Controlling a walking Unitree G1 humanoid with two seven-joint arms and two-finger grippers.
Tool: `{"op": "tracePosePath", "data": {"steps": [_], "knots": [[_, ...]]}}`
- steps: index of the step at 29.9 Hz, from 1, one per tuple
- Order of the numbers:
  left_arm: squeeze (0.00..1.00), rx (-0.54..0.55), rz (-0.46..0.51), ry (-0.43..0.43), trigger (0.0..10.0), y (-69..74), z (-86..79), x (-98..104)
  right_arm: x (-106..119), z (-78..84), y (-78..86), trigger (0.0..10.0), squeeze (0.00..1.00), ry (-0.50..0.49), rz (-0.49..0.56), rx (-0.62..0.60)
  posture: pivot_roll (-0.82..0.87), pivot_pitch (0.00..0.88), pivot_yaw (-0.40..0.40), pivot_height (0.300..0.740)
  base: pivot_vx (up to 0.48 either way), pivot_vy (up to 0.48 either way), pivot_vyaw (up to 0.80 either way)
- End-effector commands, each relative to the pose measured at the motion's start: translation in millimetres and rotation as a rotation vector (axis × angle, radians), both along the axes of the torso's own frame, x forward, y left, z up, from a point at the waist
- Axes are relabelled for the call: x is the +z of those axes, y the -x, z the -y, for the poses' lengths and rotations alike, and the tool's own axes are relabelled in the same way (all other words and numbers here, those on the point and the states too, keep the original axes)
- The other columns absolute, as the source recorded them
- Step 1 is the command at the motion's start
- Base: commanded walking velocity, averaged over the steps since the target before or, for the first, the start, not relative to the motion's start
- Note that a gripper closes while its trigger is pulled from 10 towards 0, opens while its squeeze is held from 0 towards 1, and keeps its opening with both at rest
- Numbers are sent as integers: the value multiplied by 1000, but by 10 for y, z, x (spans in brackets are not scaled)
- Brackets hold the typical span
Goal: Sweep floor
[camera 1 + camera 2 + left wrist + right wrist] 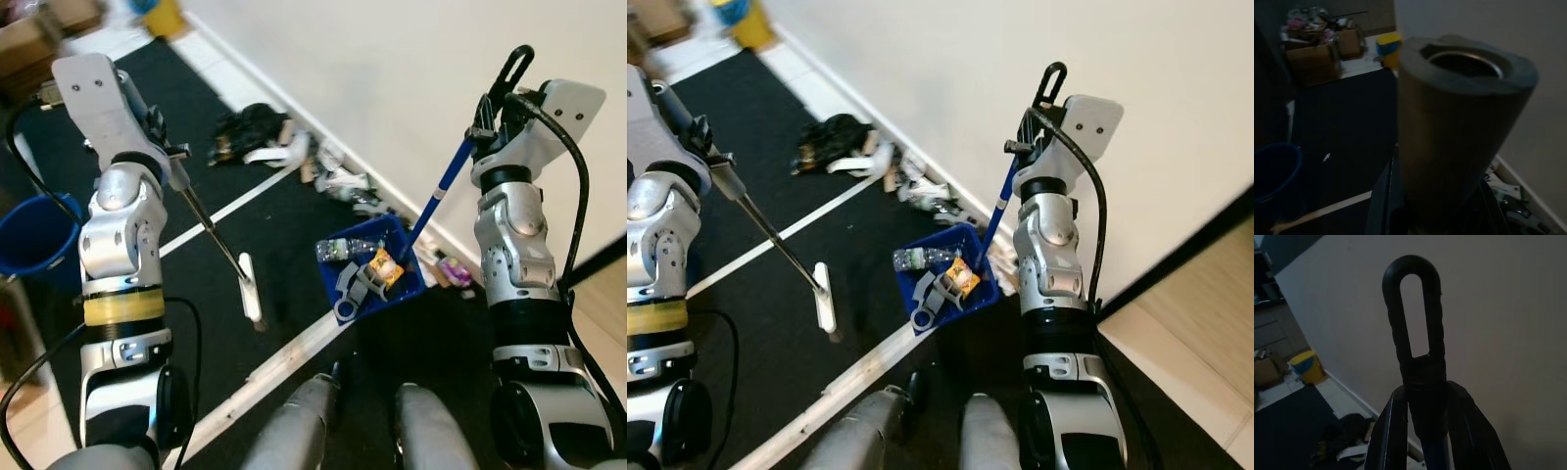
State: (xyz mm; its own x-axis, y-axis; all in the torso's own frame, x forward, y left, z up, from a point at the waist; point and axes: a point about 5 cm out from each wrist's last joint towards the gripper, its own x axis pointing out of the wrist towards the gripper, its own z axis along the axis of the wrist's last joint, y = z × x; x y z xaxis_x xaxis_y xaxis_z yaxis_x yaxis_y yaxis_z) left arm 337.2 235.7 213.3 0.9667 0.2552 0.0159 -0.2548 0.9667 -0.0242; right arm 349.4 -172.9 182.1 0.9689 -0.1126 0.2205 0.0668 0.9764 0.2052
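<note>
My left gripper [165, 149] is shut on the grey grip [1459, 122] of a broom. Its metal pole [211, 227] slants down to a narrow white head [251, 287] resting on the black mat. My right gripper [495, 113] is shut on the black looped handle [1413, 313] of a long blue dustpan stick [439, 191]. The blue dustpan [375, 269] sits on the floor by the wall, to the right of the broom head. It holds a clear bottle [351, 248], an orange wrapper [384, 266] and grey pieces [355, 289].
A litter pile [269, 137] of dark cloth, paper and scraps runs along the white wall's base toward the dustpan. A blue bucket [34, 235] stands at my left. A yellow bin [162, 15] and cardboard boxes [39, 34] are far back. White tape lines [284, 357] cross the mat.
</note>
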Motion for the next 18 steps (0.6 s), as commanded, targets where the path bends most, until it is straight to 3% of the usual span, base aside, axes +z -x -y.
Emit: {"op": "tracePosePath", "data": {"steps": [1, 18], "knots": [[0, 24, 24, -20, 10000, 29, -68, 61, 106, -30, -1, 10000, 0, -11, 57, 6, -22, 69, 82, 740, 0, 0, 800], [0, 34, 18, -21, 10000, 49, -74, 46, 89, -59, -5, 10000, 0, -8, 53, 18, -16, 63, 75, 740, 0, 0, 800]]}}
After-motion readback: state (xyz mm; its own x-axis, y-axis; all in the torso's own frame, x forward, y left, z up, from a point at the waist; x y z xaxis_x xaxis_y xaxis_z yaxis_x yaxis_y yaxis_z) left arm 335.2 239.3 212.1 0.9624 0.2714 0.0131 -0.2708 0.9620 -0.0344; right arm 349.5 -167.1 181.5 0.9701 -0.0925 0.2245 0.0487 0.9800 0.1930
